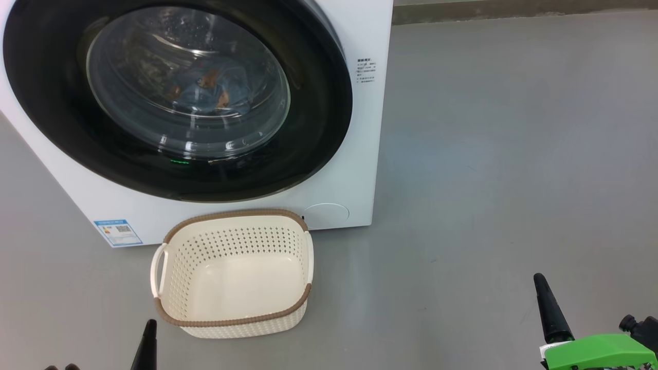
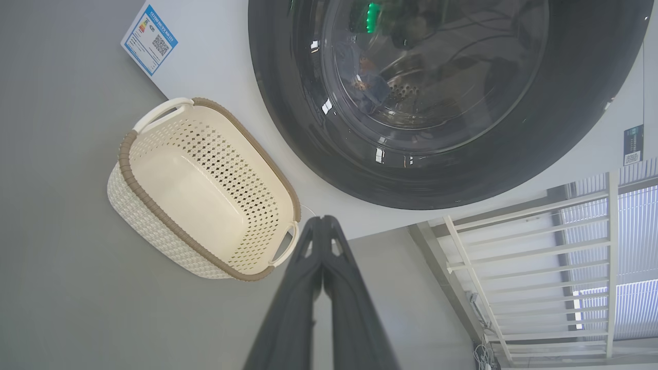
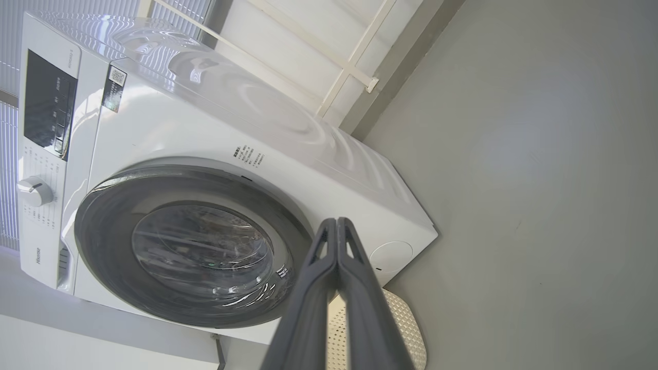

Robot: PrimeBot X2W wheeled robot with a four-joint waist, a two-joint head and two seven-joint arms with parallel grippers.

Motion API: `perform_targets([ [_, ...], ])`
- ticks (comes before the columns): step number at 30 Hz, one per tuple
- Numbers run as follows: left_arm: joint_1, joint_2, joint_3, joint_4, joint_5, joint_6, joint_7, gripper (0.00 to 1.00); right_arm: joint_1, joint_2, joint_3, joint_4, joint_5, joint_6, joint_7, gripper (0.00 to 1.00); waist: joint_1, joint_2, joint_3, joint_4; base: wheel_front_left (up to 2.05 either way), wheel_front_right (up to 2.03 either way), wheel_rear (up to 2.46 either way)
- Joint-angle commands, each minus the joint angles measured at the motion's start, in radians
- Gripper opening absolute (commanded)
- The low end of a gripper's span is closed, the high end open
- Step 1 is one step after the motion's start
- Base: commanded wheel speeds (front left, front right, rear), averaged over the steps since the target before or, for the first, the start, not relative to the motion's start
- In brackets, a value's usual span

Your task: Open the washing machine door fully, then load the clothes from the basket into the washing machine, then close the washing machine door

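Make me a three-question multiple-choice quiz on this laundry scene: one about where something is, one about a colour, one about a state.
1. Relative to the washing machine, the basket sits:
A on top of it
B on the floor in front of it
C behind it

2. The basket's rim is:
A brown
B green
C blue

3. The washing machine door is:
A wide open
B off its hinge
C shut

Answers:
1 B: it stands on the grey floor below the door.
2 A: a brown band edges the cream wall.
3 C: the black ring lies against the front, with the clothes visible through the glass.
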Motion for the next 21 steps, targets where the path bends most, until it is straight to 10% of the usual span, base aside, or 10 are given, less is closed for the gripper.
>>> perform_targets([
  [1,-0.05,0.02,0.027,-0.019,-0.034,-0.01,0.007,0.0,-0.044,-0.007,0.011,-0.021,0.038,-0.004,0.009,0.0,0.0,-0.0001,0.0,0.0,0.0,0.0,0.0],
  [21,-0.079,0.026,0.043,-0.013,-0.23,-0.017,0.063,0.0,-0.061,-0.007,0.004,-0.011,0.254,-0.004,0.067,0.0,0.0,-0.0001,-0.006,-0.002,0.0,0.0,0.0],
])
